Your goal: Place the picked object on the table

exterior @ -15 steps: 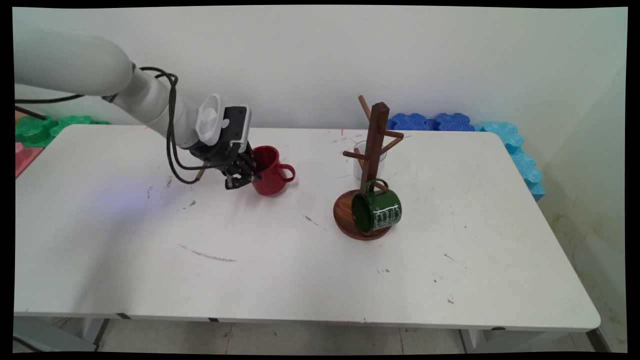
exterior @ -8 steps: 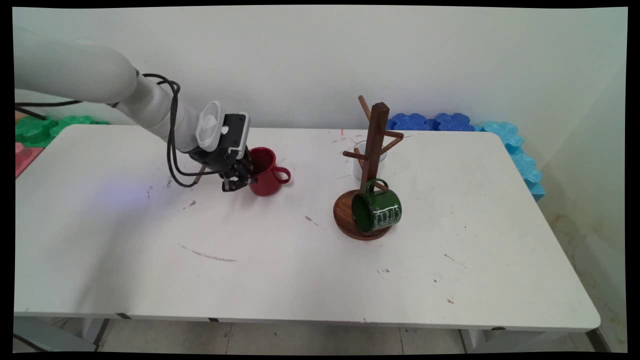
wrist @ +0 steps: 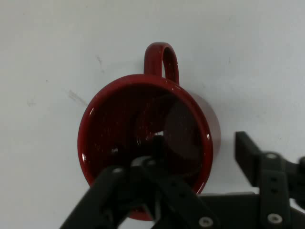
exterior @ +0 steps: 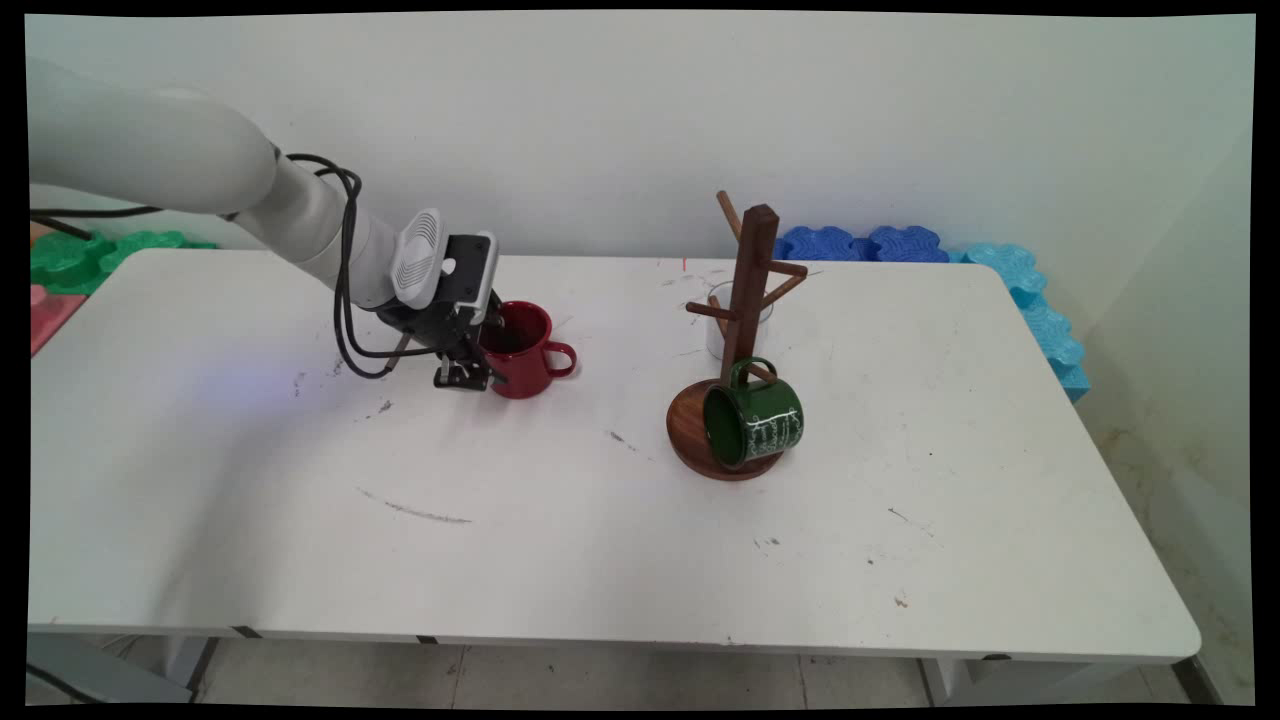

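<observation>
Gripper (exterior: pixel 478 372) fingers are spread apart around the near wall of the red mug (exterior: pixel 522 350): in the hand view one black finger (wrist: pixel 157 157) reaches down inside the mug and the other finger (wrist: pixel 248 152) sits outside it, with a gap between that finger and the mug's wall, so the gripper is not squeezing the mug. From biggest to smallest, the big white desk (exterior: pixel 560 540) holds everything, and it has some small dark scuffs and marks on it. The white arm (exterior: pixel 250 185) comes in from the upper left with black cables (exterior: pixel 345 300) hanging in loops under it. On the right half of the desk stands a dark wooden mug tree (exterior: pixel 745 330) with a round base and pegs sticking out. A green mug (exterior: pixel 755 425) with white drawings hangs on a low peg by its handle, tipped on its side, its open mouth facing left. A small whitish cup (exterior: pixel 725 320) stands behind the tree, partly hidden. The red mug sits upright on the desk, left of the tree and well apart from it, with its handle (wrist: pixel 162 59) pointing away from the gripper.
</observation>
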`<state>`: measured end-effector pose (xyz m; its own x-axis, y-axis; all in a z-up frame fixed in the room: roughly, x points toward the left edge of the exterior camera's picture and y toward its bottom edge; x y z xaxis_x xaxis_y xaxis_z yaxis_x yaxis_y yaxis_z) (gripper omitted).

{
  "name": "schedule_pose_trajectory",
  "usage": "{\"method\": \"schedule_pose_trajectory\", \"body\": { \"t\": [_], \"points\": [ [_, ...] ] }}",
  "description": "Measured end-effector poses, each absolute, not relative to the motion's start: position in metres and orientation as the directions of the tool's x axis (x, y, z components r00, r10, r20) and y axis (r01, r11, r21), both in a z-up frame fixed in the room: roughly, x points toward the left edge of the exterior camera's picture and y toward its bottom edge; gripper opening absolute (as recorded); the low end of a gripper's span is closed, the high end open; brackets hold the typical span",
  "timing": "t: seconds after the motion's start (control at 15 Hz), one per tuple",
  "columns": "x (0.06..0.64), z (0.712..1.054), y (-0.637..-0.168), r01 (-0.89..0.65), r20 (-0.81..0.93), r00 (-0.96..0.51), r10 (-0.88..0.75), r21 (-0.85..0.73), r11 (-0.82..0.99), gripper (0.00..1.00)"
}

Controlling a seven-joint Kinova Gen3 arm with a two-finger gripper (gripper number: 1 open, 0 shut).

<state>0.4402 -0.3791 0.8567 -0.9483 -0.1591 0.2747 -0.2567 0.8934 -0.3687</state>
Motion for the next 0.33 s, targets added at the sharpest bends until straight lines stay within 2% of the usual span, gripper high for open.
{"method": "schedule_pose_trajectory", "body": {
  "t": [0.33],
  "points": [
    [0.4403,0.8574,-0.3787,-0.252,0.274,-0.949,-0.153,-0.376,0.892,1.00]
  ]
}}
